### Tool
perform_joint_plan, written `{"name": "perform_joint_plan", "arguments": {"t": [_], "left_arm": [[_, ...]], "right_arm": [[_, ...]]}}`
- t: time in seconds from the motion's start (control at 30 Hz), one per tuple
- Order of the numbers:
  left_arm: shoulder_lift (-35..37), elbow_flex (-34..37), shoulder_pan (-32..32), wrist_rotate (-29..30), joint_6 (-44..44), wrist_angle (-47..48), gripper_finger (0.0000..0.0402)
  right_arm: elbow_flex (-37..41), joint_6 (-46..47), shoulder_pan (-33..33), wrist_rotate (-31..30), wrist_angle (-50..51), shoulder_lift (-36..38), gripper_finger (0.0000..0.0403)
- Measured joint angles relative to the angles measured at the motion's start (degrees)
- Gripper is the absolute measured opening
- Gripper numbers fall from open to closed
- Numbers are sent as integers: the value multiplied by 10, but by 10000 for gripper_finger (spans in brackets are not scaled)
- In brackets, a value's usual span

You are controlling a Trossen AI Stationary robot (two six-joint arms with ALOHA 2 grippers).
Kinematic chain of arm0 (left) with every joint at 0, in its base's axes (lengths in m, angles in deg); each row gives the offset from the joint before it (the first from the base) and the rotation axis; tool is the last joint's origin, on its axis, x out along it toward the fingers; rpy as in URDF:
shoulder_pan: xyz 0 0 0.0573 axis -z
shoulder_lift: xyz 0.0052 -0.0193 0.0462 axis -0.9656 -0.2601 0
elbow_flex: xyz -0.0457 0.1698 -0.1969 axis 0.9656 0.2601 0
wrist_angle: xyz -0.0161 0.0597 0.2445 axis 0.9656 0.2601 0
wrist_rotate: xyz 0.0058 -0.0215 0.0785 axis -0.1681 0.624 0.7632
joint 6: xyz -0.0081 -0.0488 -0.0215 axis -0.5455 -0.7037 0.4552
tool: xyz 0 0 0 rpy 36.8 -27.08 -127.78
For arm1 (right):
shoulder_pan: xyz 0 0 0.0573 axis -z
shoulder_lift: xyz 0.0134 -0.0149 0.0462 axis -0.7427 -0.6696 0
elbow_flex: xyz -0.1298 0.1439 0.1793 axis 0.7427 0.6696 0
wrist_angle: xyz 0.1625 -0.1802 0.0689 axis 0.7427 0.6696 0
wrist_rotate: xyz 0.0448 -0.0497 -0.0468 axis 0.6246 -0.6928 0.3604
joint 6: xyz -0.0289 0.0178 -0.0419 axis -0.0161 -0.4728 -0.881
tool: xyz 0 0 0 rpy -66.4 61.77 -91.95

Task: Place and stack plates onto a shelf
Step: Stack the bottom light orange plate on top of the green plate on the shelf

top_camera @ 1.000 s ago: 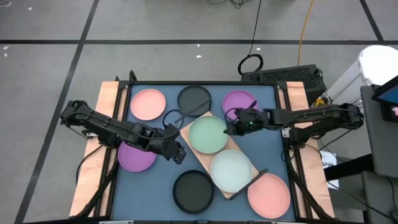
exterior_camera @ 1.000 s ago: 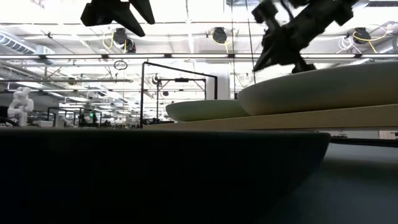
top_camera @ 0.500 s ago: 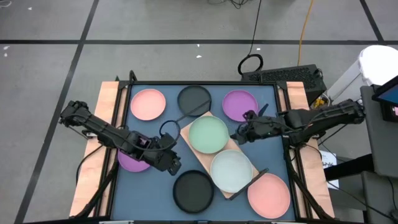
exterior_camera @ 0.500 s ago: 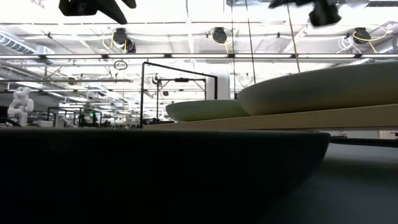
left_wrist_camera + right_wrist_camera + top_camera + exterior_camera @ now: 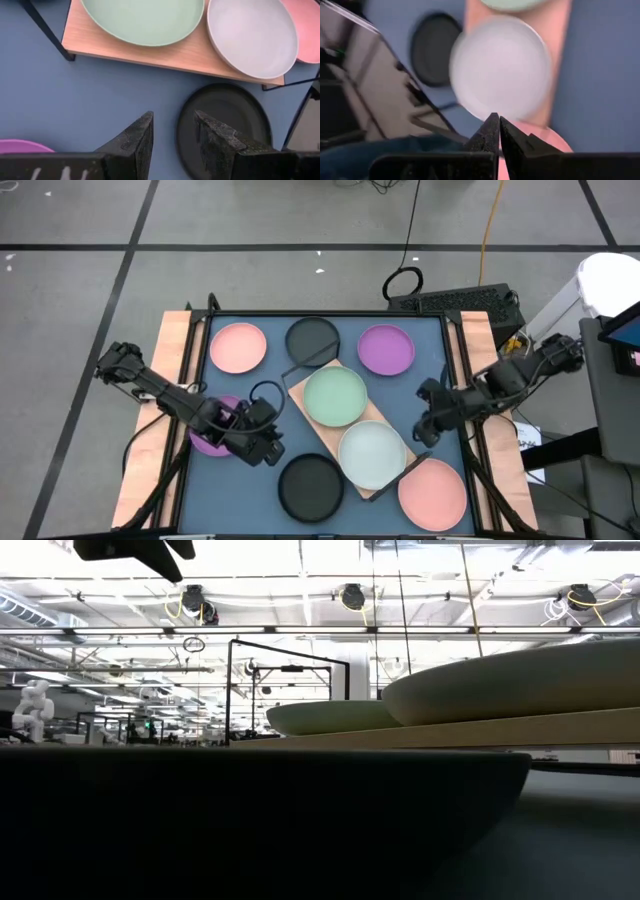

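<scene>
On the wooden shelf [image 5: 303, 386] lie a pale green plate [image 5: 335, 396] and a pale blue plate [image 5: 372, 455]. On the blue table top lie a pink plate [image 5: 238, 347], a black plate [image 5: 313, 338] and a purple plate [image 5: 386, 349] at the far side. A second black plate [image 5: 310, 487] and a second pink plate [image 5: 433, 493] lie at the near side. A second purple plate [image 5: 212, 438] lies partly under my left arm. My left gripper [image 5: 268, 452] is open and empty, between that purple plate and the near black plate [image 5: 225, 125]. My right gripper [image 5: 422, 430] is shut and empty, right of the shelf.
The shelf's black wire frame [image 5: 290, 365] stands at its ends. Wooden strips [image 5: 172, 350] run along the table's left and right sides. A keyboard [image 5: 470, 302] and cables [image 5: 403, 282] lie beyond the far right corner. In the low view the near black plate [image 5: 260, 820] fills the foreground.
My right gripper has drawn back from over the shelf's far end toward the table's right and near edges, rising out of the low view. My left gripper has gone a little toward the near edge and left. No plate has moved.
</scene>
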Motion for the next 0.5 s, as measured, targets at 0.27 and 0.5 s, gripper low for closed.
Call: {"name": "perform_joint_plan", "arguments": {"t": [0.27, 0.5], "left_arm": [[0, 0, 17, 17, -17, 7, 145], [0, 0, 18, 17, -17, 25, 145]], "right_arm": [[20, 22, -86, 2, 63, 1, 6], [86, 57, -160, 27, 61, 1, 42]]}}
